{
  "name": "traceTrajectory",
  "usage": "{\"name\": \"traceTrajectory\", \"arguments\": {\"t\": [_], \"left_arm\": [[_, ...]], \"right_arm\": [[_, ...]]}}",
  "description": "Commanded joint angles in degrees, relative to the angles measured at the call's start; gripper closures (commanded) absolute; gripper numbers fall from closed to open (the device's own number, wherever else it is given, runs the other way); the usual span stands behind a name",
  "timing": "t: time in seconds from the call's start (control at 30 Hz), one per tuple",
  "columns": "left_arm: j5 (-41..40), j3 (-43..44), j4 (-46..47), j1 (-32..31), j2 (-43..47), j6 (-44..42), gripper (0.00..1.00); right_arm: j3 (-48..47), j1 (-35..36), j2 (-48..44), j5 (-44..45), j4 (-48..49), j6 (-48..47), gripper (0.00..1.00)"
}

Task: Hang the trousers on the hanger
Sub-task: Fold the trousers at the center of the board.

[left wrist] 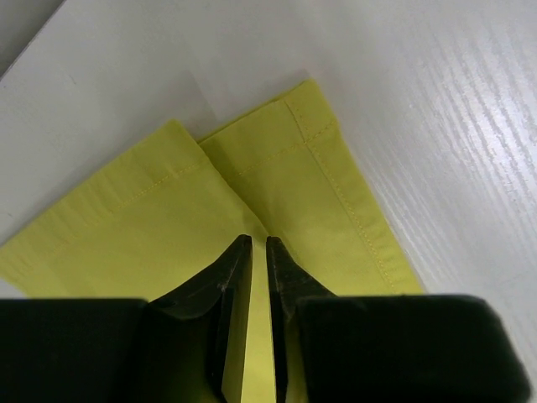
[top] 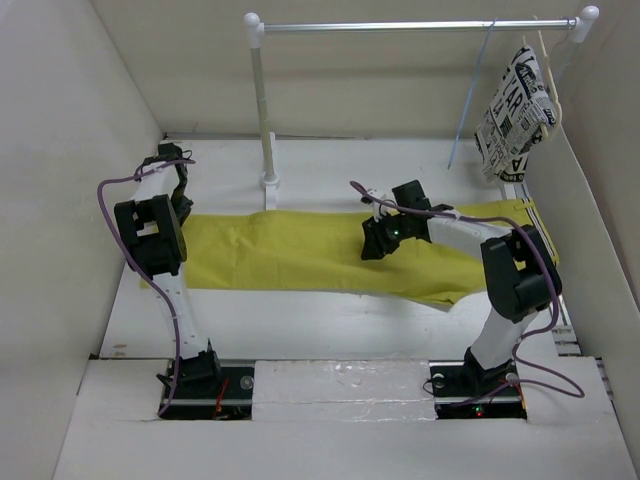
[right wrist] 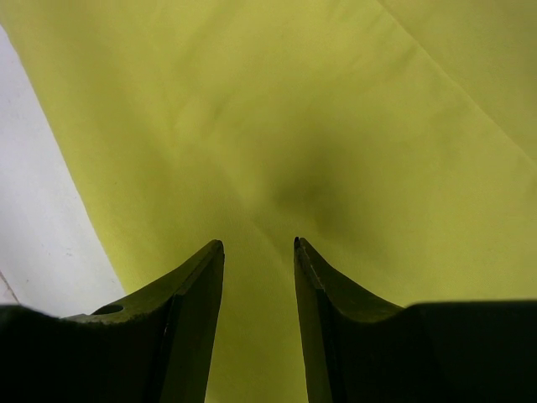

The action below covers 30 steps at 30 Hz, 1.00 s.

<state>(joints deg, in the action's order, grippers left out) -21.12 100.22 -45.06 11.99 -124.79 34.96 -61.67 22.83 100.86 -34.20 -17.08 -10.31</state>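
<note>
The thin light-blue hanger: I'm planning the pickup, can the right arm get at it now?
Probably yes: the thin light-blue hanger hangs clear on the metal rail, and the right gripper is open, empty, above the yellow fabric trousers.

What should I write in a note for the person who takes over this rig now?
Left gripper: almost shut, over the hem end of the trousers; no grip seen.
Right gripper: open, above the middle of the trousers.
The trousers lie flat on the table; the hanger hangs on the rail.
Done: nothing yet. To do: fetch the hanger, put the trousers on it.
</note>
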Motion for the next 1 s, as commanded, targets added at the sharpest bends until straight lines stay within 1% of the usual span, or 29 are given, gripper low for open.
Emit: {"name": "traceTrajectory", "arguments": {"t": [0.0,0.13,0.2,0.23,0.27,0.33,0.4,0.53,0.6,0.63,0.67,0.7,0.77,0.97], "left_arm": [[-1.46,-0.73,-2.31,-0.04,1.74,-0.07,0.90],[-1.29,-1.17,-1.70,-0.04,2.18,0.37,0.77],[-0.68,-1.26,-0.65,-0.04,3.06,0.81,0.75],[0.02,-1.78,0.22,-0.04,3.67,0.90,0.70],[0.55,-1.79,0.23,-0.04,3.68,0.99,0.70],[1.17,-2.40,1.37,-0.04,4.38,1.16,0.66],[2.05,-2.84,2.25,-0.04,4.56,1.07,0.66],[1.62,-4.59,1.99,-0.04,3.68,1.25,0.72],[1.35,-5.56,2.60,-0.04,3.85,1.25,0.76],[1.09,-6.26,2.52,-0.04,3.85,1.60,0.83],[0.65,-6.62,2.69,-0.04,4.12,1.69,0.86],[0.47,-7.06,2.96,-0.04,4.64,1.69,0.93],[-0.14,-6.36,2.44,-0.04,4.91,1.78,1.00],[-0.93,-6.01,1.03,-0.04,7.01,1.87,1.00]], "right_arm": [[-1.96,-1.99,-3.03,-2.10,1.88,-0.50,0.55],[-2.31,-2.61,-3.30,-3.07,1.79,-0.42,0.55],[-2.32,-2.01,-3.21,-3.33,1.88,-0.50,0.55],[-2.14,-1.48,-3.13,-3.25,1.96,-0.50,0.55],[-2.14,-1.47,-3.12,-3.25,1.96,-0.50,0.55],[-1.79,-0.94,-3.12,-2.98,1.88,-0.42,0.55],[-1.26,-0.94,-3.21,-2.90,2.23,-0.33,0.55],[-1.00,-0.94,-3.83,-2.46,2.14,-0.42,0.55],[-1.26,-0.94,-3.83,-2.46,1.96,-0.50,0.55],[-1.35,-0.94,-3.91,-2.46,1.88,-0.50,0.55],[-1.44,-0.94,-3.83,-2.37,1.79,-0.50,0.55],[-1.61,-0.94,-3.83,-2.28,1.79,-0.42,0.55],[-1.70,-0.94,-3.65,-1.93,1.70,-0.33,0.55],[-1.61,-0.94,-3.12,-1.93,2.23,0.11,0.55]]}}
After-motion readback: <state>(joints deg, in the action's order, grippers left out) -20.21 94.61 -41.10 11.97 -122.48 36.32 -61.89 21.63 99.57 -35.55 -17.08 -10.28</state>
